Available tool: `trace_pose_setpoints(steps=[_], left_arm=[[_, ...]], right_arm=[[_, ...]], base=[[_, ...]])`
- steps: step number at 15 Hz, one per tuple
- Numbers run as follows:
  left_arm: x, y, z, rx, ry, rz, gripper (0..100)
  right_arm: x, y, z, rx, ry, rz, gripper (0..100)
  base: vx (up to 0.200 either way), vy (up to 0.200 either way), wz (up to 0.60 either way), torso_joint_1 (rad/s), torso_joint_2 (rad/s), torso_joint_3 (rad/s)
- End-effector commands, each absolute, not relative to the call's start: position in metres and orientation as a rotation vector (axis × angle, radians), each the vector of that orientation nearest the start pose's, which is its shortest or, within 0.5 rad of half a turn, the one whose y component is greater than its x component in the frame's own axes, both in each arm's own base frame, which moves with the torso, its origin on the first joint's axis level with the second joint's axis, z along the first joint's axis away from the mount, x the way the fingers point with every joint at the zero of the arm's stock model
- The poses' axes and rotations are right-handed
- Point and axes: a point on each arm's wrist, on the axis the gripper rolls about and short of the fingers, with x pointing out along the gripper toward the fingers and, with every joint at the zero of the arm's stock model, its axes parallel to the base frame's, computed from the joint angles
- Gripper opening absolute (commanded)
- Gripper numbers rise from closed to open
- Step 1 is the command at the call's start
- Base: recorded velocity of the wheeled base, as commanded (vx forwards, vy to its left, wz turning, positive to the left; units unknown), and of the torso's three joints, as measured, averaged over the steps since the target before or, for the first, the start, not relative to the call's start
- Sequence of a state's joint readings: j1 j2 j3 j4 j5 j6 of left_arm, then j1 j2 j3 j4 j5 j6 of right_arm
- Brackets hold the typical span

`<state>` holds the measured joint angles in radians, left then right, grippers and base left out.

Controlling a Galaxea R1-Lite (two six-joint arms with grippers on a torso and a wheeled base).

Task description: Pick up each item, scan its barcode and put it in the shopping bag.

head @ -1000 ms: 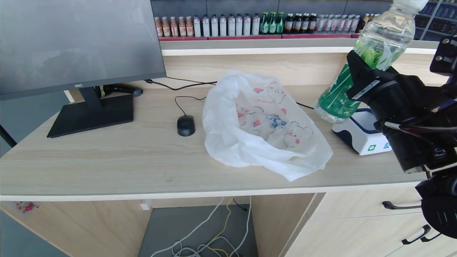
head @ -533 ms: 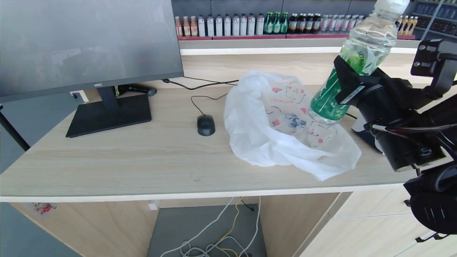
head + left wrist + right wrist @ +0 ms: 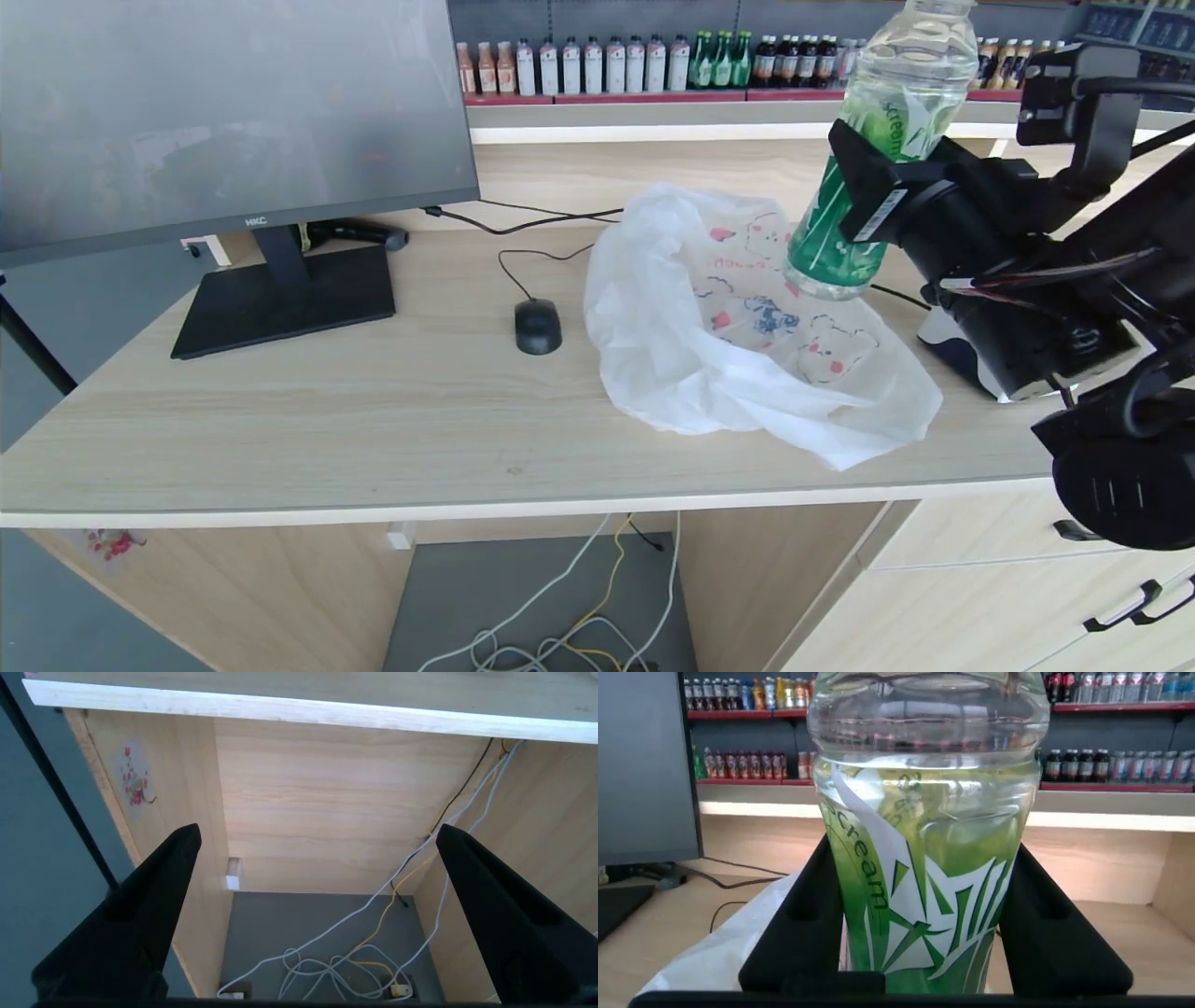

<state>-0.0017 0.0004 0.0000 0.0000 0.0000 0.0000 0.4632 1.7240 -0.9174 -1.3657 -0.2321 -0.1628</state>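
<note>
Nearest you, your left jaws hang apart below the bench [image 3: 373, 420], idle and out of the way. On the bench the shopping bag [image 3: 709, 392] lies slumped, with its mouth open. Your right jaws are clamped on the bottle [image 3: 901, 103], which is held tilted above the bag's far side, near the scanner [image 3: 943, 341]. It is still on its way to the bag's mouth.

On the counter [image 3: 327, 429], a mouse [image 3: 538, 326] lies between the monitor [image 3: 224, 121], left, and the shopping bag [image 3: 691, 373], right. A bottle [image 3: 822, 238] hangs over the bag's right rim, the scanner [image 3: 938, 345] just beyond.
</note>
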Motion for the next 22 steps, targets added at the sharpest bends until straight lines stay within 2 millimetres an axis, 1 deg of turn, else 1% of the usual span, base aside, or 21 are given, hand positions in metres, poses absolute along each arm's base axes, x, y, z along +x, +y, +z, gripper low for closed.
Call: trace_pose_setpoints(steps=[1, 3, 6, 9, 12, 16, 18, 22], left_arm=[[-0.023, 0.0, 0.075, 0.0, 0.0, -0.002, 100], [-0.023, 0.0, 0.075, 0.0, 0.0, -0.002, 100], [-0.023, 0.0, 0.075, 0.0, 0.0, -0.002, 100], [-0.023, 0.0, 0.075, 0.0, 0.0, -0.002, 100], [-0.023, 0.0, 0.075, 0.0, 0.0, -0.002, 100], [-0.023, 0.0, 0.075, 0.0, 0.0, -0.002, 100], [-0.023, 0.0, 0.075, -0.002, 0.0, -0.002, 100], [-0.023, 0.0, 0.075, 0.0, 0.0, -0.002, 100]], right_arm=[[0.288, 0.137, 0.278, 0.034, -0.541, 0.176, 0], [0.296, 0.141, 0.268, 0.026, -0.505, 0.183, 0], [0.314, 0.149, 0.256, 0.022, -0.482, 0.197, 0], [0.327, 0.159, 0.255, 0.038, -0.478, 0.21, 0], [0.337, 0.169, 0.251, 0.057, -0.444, 0.232, 0], [0.345, 0.178, 0.237, 0.051, -0.415, 0.247, 0], [0.35, 0.186, 0.229, 0.049, -0.4, 0.26, 0], [0.352, 0.198, 0.218, 0.045, -0.377, 0.283, 0]], base=[[0.0, 0.0, 0.0, 0.0, 0.0, 0.0], [0.0, 0.0, 0.0, 0.0, 0.0, 0.0], [0.0, 0.0, 0.0, 0.0, 0.0, 0.0], [0.0, 0.0, 0.0, 0.0, 0.0, 0.0], [0.0, 0.0, 0.0, 0.0, 0.0, 0.0], [0.0, 0.0, 0.0, 0.0, 0.0, 0.0], [0.0, 0.0, 0.0, 0.0, 0.0, 0.0], [0.0, 0.0, 0.0, 0.0, 0.0, 0.0]])
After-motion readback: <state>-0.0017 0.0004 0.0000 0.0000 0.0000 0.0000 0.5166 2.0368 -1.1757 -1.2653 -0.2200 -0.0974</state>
